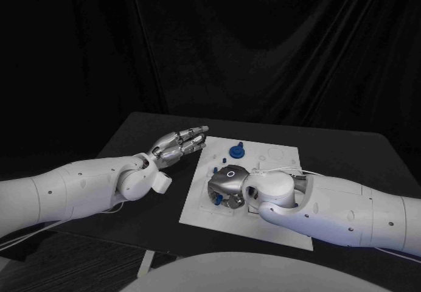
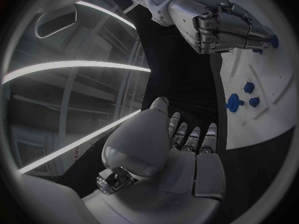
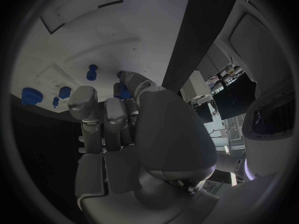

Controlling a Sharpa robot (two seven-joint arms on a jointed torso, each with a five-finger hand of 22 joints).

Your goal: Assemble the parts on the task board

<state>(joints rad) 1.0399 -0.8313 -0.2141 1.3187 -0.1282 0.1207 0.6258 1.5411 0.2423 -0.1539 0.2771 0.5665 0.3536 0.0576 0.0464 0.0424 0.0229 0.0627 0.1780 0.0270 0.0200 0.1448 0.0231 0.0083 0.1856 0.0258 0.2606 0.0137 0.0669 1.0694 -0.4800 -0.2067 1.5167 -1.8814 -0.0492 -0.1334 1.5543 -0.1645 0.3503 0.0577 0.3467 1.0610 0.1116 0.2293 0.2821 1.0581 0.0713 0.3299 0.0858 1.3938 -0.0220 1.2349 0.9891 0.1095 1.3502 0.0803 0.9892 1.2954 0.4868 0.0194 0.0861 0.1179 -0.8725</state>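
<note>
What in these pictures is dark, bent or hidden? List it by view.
Head view: black backdrop, the task board brightest, the right robot hand hiding parts. Left wrist view: fisheye bends the board's edge, light streaks beside the left robot hand. Right wrist view: fingers cover the board.

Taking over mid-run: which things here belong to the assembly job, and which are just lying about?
Job:
- board
- blue parts on it, such as the tall one
- right robot hand, down over the board, a blue part at its fingers
- left robot hand, beside the board

Lying about:
- table
</note>
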